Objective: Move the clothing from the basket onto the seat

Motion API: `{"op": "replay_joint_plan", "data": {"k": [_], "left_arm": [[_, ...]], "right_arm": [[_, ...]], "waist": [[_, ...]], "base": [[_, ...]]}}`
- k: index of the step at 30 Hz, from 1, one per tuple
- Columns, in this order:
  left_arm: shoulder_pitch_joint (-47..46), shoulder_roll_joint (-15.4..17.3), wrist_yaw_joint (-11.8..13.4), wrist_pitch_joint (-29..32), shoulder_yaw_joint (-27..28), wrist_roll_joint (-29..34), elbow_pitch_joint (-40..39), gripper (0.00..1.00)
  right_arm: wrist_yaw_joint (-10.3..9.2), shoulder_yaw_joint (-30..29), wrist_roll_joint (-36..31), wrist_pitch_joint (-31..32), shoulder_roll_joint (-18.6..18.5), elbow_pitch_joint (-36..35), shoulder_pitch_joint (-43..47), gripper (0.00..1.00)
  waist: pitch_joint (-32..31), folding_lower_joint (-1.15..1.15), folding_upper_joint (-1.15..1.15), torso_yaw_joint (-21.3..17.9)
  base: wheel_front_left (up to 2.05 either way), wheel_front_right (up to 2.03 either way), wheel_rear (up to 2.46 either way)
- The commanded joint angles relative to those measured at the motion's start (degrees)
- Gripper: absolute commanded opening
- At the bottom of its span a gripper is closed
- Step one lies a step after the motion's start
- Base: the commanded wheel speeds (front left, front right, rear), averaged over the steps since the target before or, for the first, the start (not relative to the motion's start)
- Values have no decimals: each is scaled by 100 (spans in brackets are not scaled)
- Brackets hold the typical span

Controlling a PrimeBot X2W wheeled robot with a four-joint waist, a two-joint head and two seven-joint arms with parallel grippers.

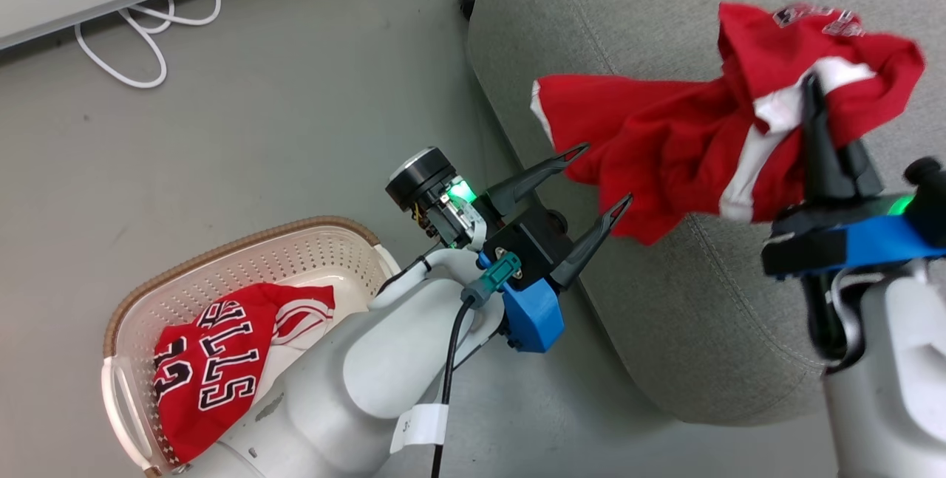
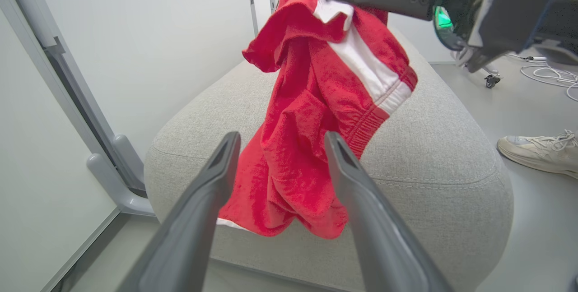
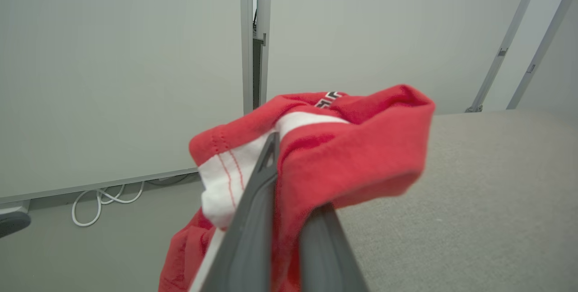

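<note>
**A:** So, left to right in the head view: a white cable (image 1: 148, 35) is looped on the floor, then comes the basket (image 1: 222, 249) with a red jersey (image 1: 214, 367) crumpled inside. It has big black letters outlined in white, turned sideways from that camera. I can make out "LLS" at best, not a whole word.

**B:** Which way is it lying?

**A:** Diagonal, from the basket's near-left corner up toward its middle, with the lettering running along that line.

**B:** And the pincers?

**A:** The left gripper (image 1: 606, 171) is spread wide with nothing between its fingers. Its tips sit just beside the lower edge of the second jersey (image 1: 650, 145); can't tell if they're touching. That one is up over the grey seat (image 1: 702, 330), stretched sideways with the loose end left and the bunched end right. From the left wrist camera it hangs down from the pinch. The right gripper (image 1: 813, 90) is pressed together on its white trim. The lettering on top is too crumpled to read.
</note>
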Motion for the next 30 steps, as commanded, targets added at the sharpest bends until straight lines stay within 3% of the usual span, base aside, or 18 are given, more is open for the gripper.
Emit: {"op": "replay_joint_plan", "data": {"k": [1,10,15,18,24,30], "left_arm": [[-79,12,23,-17,37,-1,-13,100],[-469,161,86,-8,108,138,-41,100],[-785,287,116,59,125,233,-131,100],[-896,349,136,82,129,267,-191,100],[-1227,481,163,190,93,411,-386,100],[-1382,538,188,260,61,454,-558,100]], "right_arm": [[1,-27,-48,-21,-63,-105,-123,0],[1,-413,-189,-19,-651,-744,-1343,0],[1,-1060,-168,-20,-1226,-854,-2190,0],[1,-1375,-126,-19,-1393,-865,-2423,0],[0,-2067,-145,-12,-1919,-453,-2863,0],[1,-2358,-209,-13,-2101,310,-2781,0]], "waist": [[29,0,0,15],[724,0,0,59],[1311,0,0,117],[1524,0,0,132],[2070,0,0,188],[2362,0,0,238]], "base": [[0,0,0],[0,0,0],[0,0,0],[0,0,0],[0,0,0],[0,0,0]]}}
